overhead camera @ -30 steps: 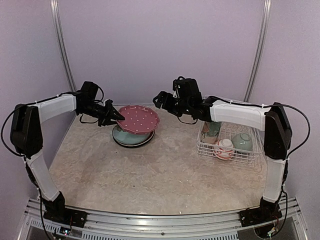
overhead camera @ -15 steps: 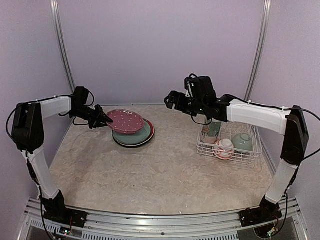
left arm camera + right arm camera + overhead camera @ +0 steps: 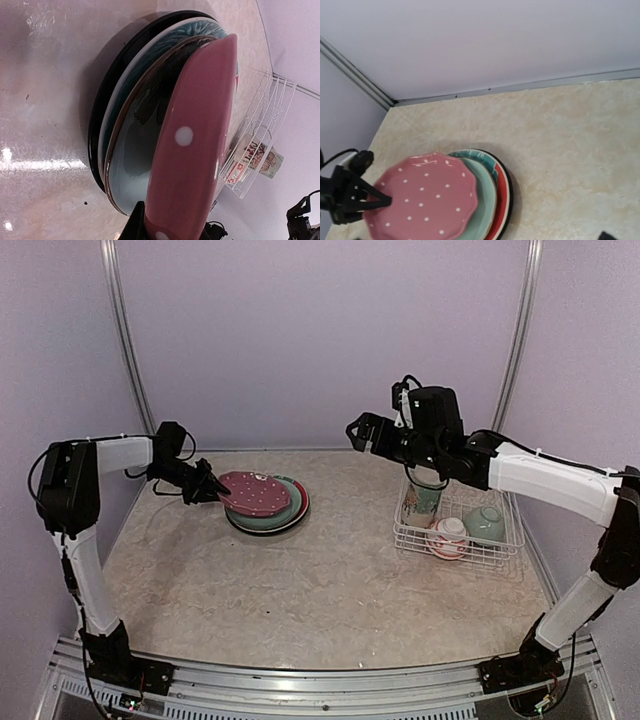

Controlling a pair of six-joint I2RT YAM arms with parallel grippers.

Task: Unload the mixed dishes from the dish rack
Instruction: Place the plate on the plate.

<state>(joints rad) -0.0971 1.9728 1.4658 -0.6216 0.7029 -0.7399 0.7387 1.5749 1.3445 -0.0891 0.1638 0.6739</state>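
Observation:
My left gripper point(image 3: 207, 487) is shut on the left rim of the pink plate with white dots point(image 3: 255, 493). The plate sits tilted over a light teal plate point(image 3: 287, 510) and a red plate with a black rim point(image 3: 302, 502). In the left wrist view the pink plate point(image 3: 195, 150) stands a little off the teal plate point(image 3: 127, 150) on my side. My right gripper point(image 3: 360, 431) hangs open and empty in the air, left of the dish rack point(image 3: 410, 530). The rack holds a tall cream mug point(image 3: 425, 502), a white-pink bowl point(image 3: 448, 537) and a mint green bowl point(image 3: 485, 523).
The plate stack point(image 3: 492, 197) lies at the back left of the marbled tabletop point(image 3: 320, 580). The back wall point(image 3: 320, 340) and a metal corner post point(image 3: 125, 340) stand close behind. The right forearm point(image 3: 540, 475) passes over the rack's far side.
My left gripper has carried the pink plate left and down onto the stack. My right arm has swung right and up, away from the plates, its jaws spreading wider.

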